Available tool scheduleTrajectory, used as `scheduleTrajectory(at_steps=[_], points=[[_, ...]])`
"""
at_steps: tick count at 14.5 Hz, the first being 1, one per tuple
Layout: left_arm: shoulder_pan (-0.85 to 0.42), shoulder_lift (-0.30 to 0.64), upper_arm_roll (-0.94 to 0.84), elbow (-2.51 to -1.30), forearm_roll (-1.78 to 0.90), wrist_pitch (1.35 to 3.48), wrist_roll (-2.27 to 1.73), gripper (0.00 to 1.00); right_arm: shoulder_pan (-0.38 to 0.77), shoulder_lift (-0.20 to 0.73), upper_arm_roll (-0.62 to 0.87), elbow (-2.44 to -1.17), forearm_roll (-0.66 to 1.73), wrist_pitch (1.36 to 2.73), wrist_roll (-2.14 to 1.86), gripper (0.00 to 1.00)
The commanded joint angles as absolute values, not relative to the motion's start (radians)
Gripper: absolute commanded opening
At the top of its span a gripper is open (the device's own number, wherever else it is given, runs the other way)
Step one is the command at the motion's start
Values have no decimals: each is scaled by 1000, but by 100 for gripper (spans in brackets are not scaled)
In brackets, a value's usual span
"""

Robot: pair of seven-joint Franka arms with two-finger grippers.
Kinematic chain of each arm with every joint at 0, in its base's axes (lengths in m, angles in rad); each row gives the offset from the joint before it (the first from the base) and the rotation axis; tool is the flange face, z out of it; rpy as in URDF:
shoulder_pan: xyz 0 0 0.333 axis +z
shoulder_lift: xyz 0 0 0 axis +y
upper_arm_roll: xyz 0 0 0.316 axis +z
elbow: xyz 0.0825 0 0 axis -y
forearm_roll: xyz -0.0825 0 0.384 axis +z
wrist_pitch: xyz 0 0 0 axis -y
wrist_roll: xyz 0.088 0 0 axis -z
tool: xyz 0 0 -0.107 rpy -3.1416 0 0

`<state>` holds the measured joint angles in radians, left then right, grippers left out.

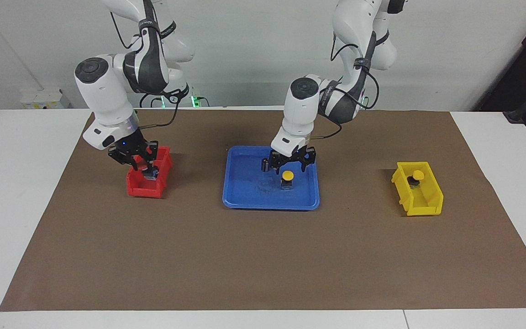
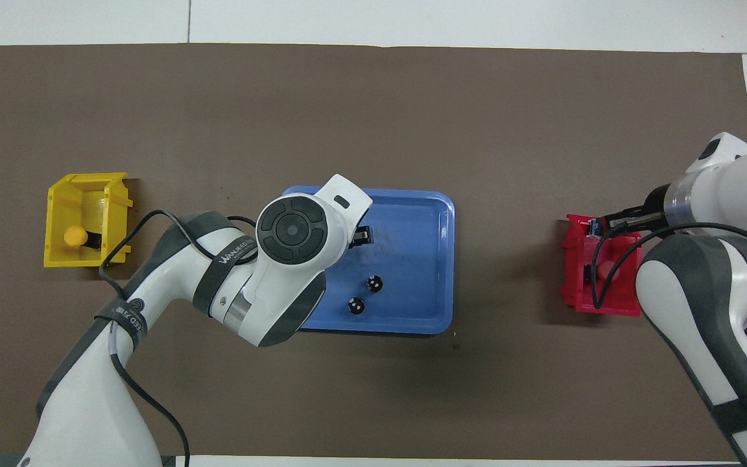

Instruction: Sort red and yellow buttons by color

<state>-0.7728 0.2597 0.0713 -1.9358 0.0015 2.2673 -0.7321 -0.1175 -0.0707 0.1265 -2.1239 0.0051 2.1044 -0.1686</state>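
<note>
- Right gripper [image 1: 139,165]: above the red bin [image 1: 135,186] at the right arm's end of the brown mat [image 1: 263,265]; fingertips closed on a red-capped button [image 1: 148,169], apparently brought for release among its own colour.
- Second red button: hidden in that bin; cannot confirm.
- Left gripper [image 1: 289,164]: jaws spread wide, holding nothing, just above the yellow-capped button [image 1: 286,178] standing in the blue tray [image 1: 244,201] at mid-mat; seemingly lined up to grasp.
- Yellow bin [image 1: 420,205], left arm's end: one yellow button [image 1: 417,177] already inside.
- Two black capless cylinders [image 2: 365,294]: in the tray, near its edge closest to the robots; not for sorting.
</note>
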Motion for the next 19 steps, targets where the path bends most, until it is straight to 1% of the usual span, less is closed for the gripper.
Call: scheduleTrajectory(at_steps=[1,2,3,4,5,7,8,10,11,12,13,14,15,16,17,19], points=[[-792,265,92,-1939,-15,2292,-741,87,-167,-95,140,-2163,20,2141,-227,24],[-790,267,92,-1939,-15,2292,-741,82,-170,-91,140,-2174,20,2166,-242,24],[-787,267,92,-1940,-15,2290,-742,65,-170,-87,140,-2189,20,2193,-242,24],[-787,265,92,-1942,-15,2283,-759,18,-170,-80,140,-2201,20,2213,-244,24],[-788,267,92,-1945,-15,2284,-767,2,-172,-75,140,-2213,20,2239,-244,24],[-788,267,92,-1941,-15,2276,-773,2,-170,-78,140,-2229,20,2253,-239,24],[-785,267,94,-1916,-15,2252,-787,2,-170,-78,140,-2238,20,2255,-241,24],[-758,261,106,-1818,-15,2112,-781,1,-169,-75,140,-2279,20,2305,-244,25],[-720,247,107,-1774,-6,2035,-772,1,-169,-83,140,-2307,20,2331,-244,25],[-674,217,107,-1740,-5,1964,-734,1,-169,-84,140,-2324,20,2342,-245,25],[-617,177,110,-1732,-5,1909,-639,1,-172,-72,140,-2327,20,2350,-247,26],[-539,141,109,-1730,-5,1879,-553,1,-173,-51,140,-2332,20,2383,-245,26],[-461,114,109,-1732,-5,1861,-461,1,-172,-49,140,-2344,20,2407,-238,26],[-389,94,109,-1732,-5,1842,-349,1,-170,-51,140,-2348,20,2407,-235,28],[-303,92,109,-1735,-5,1847,-231,1,-170,-52,140,-2356,20,2413,-235,30],[-165,92,109,-1762,-6,1893,-18,1,-172,-55,140,-2378,20,2437,-244,31]])
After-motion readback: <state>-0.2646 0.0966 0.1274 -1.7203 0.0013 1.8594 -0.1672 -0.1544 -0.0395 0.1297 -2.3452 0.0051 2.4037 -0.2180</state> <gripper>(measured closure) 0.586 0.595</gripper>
